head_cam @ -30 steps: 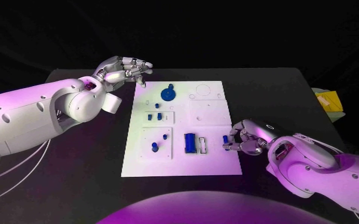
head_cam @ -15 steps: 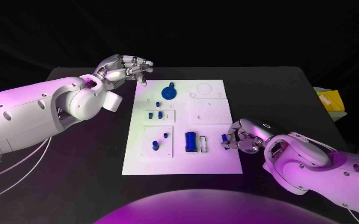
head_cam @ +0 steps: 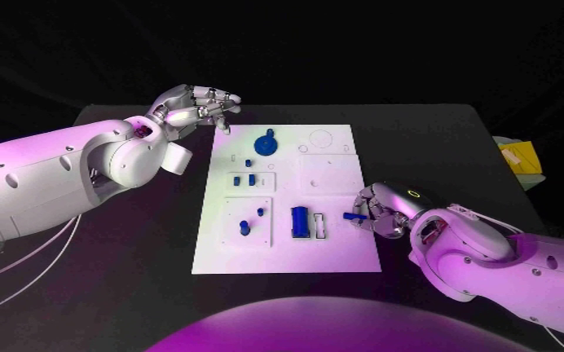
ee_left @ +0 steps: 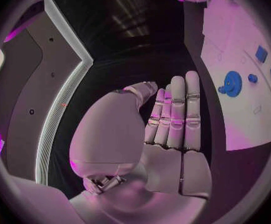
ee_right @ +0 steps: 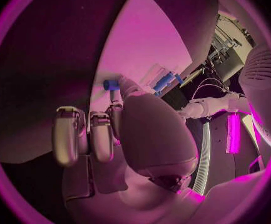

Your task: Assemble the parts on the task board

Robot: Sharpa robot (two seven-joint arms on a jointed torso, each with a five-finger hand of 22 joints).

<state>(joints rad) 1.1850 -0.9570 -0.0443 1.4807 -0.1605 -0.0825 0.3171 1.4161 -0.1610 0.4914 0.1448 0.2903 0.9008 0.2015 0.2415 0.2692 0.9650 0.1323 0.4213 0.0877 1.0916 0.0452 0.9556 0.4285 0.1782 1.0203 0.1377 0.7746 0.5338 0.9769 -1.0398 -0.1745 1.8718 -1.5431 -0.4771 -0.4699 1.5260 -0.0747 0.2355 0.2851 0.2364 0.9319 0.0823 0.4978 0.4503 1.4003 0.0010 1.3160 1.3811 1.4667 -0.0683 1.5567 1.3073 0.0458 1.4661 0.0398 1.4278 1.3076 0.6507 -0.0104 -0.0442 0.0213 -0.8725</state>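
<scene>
On the black table (head_cam: 141, 238) in the head view, the white task board (head_cam: 288, 197) lies at the centre. The right hand (head_cam: 382, 209) sits at the board's 4 o'clock edge, pinching a small blue peg (head_cam: 350, 216) between its fingers (head_cam: 366, 203), the peg lying roughly level just above the board. Just beside it, toward 9 o'clock, a blue block (head_cam: 300, 222) stands in a frame. A blue gear (head_cam: 266, 145) lies at the board's 11 o'clock part, two small blue pieces (head_cam: 244, 181) rest in a recess left of centre, and two more blue pegs (head_cam: 246, 227) sit at 8 o'clock. The left hand (head_cam: 194, 109) hangs off the board's 11 o'clock corner, its fingers held out nearly straight with nothing between them. From the left wrist view, the left hand (ee_left: 163, 134) shows its fingers side by side, nearly straight and holding nothing; the task board (ee_left: 234, 50) lies beyond them, carrying the blue gear (ee_left: 232, 82) and small blue pieces (ee_left: 261, 53). From the right wrist view, the right hand (ee_right: 120, 129) has its fingers (ee_right: 67, 134) curled, and the blue peg (ee_right: 112, 84) is gripped at a fingertip over the task board (ee_right: 147, 45), with the blue block (ee_right: 162, 81) just beyond.
</scene>
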